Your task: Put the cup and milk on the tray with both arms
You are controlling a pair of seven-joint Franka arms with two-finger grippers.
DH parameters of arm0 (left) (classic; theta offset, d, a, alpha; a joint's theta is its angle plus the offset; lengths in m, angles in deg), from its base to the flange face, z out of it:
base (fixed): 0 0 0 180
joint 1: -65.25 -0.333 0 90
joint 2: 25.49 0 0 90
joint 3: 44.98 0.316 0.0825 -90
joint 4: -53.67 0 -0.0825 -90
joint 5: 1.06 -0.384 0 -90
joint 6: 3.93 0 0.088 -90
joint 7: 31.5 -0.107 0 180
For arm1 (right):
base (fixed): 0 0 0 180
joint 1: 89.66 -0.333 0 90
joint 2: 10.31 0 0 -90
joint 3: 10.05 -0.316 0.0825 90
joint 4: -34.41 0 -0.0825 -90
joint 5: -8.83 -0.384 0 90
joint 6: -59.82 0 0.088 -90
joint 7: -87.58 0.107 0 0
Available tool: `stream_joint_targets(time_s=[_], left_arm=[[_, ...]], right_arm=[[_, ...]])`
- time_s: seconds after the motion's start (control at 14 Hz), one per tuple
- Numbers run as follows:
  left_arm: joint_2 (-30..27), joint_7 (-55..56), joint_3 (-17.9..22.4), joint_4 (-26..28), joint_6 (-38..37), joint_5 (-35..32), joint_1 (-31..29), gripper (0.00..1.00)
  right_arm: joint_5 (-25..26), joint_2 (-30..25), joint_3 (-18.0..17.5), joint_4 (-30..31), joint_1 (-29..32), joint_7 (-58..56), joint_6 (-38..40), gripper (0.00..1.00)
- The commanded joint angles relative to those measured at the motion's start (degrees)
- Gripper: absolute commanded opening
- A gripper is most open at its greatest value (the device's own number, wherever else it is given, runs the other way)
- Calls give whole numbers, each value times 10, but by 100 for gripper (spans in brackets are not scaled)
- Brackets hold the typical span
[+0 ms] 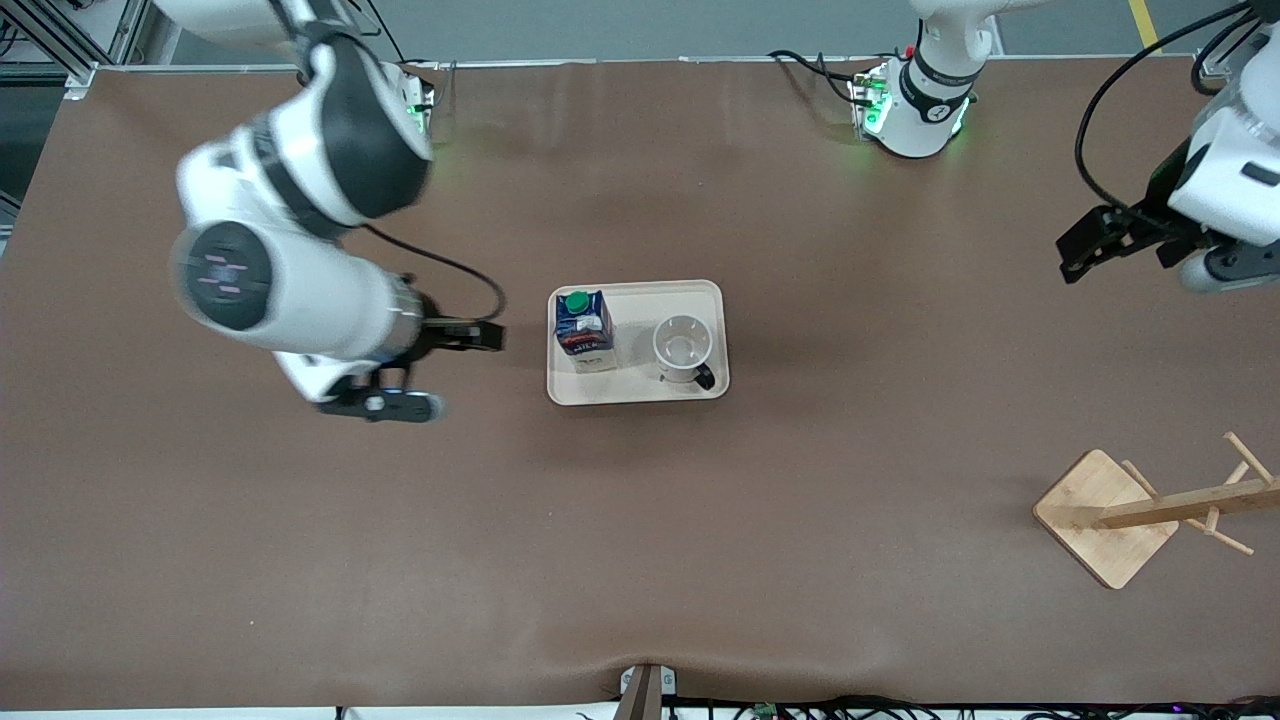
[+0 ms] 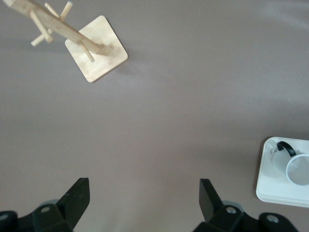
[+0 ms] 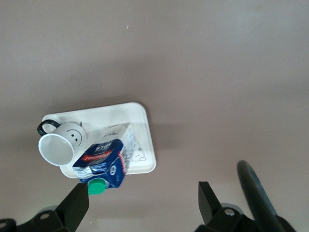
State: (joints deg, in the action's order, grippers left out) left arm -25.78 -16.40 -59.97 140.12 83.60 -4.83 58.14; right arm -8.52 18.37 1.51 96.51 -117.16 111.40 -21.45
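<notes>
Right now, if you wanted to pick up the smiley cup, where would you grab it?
Probably by the rim, from straight above: the cup stands upright and open-topped on the tray. I'd pinch the wall away from the handle, which points toward the front camera.

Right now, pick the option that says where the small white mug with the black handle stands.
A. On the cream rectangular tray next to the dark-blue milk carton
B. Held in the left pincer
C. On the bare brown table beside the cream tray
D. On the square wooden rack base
A: the small white mug stands upright on the cream rectangular tray beside the dark-blue milk carton, and both pincers are open and clear of it.
</notes>
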Motion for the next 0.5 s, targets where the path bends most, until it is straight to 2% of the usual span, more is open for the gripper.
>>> stream_joint_targets(time_s=[0.0,0.14,0.29,0.43], left_arm=[[-72,-28,73,72,6,20,53,100],[-77,-29,88,80,6,31,64,100],[-75,-31,86,79,2,30,68,100],[-65,-25,82,72,-5,31,69,100]], right_arm=[[28,-40,2,1,30,-59,26,100],[29,-76,-1,7,79,-69,44,100],[82,-99,-1,19,99,-71,53,100],[110,-134,-1,55,102,-74,53,100]])
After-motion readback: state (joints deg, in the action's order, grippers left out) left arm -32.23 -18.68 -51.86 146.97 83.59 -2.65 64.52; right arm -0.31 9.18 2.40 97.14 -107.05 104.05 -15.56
